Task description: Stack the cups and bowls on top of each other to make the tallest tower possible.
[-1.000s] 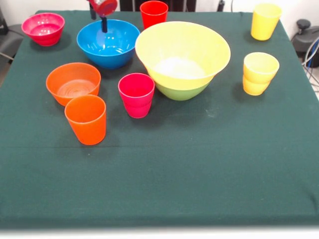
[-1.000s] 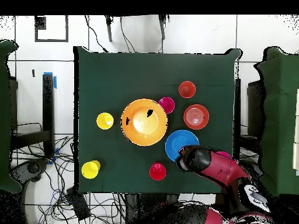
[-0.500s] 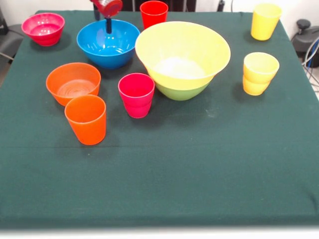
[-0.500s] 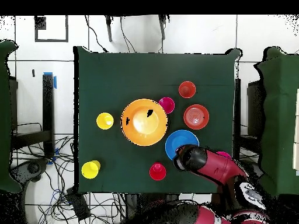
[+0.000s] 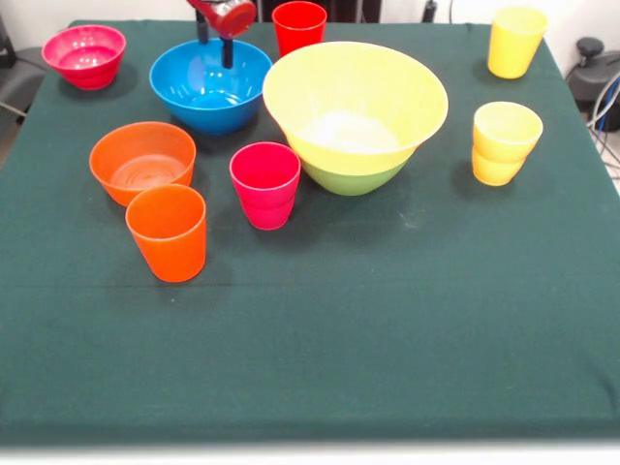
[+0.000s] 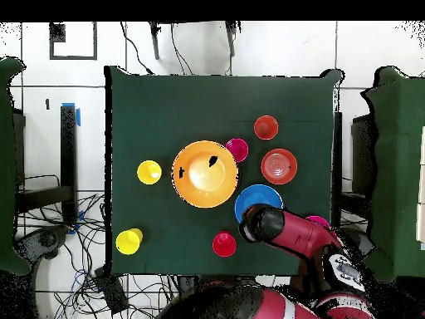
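My gripper (image 5: 215,43) hangs over the far side of the blue bowl (image 5: 208,89), open, with nothing between its dark fingers. From above, the arm (image 6: 290,235) covers part of the blue bowl (image 6: 259,198). The tower is the large yellow bowl (image 5: 355,102) sitting in the green bowl (image 5: 355,180). The red cup (image 5: 298,26) stands just right of the gripper. A magenta cup (image 5: 265,184), an orange cup (image 5: 167,232) and an orange bowl (image 5: 142,160) stand nearer the front. The magenta bowl (image 5: 83,55) is at the far left. Yellow cups (image 5: 505,142) stand nested at the right, and another yellow cup (image 5: 514,41) is behind them.
The dark green cloth (image 5: 387,329) covers the table, with a broad bare stretch across the near half. In the overhead view cables (image 6: 91,274) lie on the floor beside the table.
The gripper has shifted rightward over the blue bowl's far rim, toward the red cup. No cup or bowl has moved.
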You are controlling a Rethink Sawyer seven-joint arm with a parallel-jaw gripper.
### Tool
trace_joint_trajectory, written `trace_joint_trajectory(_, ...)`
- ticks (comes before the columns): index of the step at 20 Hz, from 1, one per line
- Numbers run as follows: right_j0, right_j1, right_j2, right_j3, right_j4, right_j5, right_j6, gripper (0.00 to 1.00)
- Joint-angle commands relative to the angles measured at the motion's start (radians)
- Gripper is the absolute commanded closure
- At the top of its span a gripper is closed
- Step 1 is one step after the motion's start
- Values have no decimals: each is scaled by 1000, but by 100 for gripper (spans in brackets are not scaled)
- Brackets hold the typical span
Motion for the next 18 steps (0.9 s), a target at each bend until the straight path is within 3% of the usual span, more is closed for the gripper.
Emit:
trace_joint_trajectory(1,41,52,69,-47,-3,-9,67,0)
trace_joint_trajectory(12,12,73,79,-35,-22,-86,57,0)
trace_joint_trajectory(18,3,66,85,-40,-22,-65,44,0)
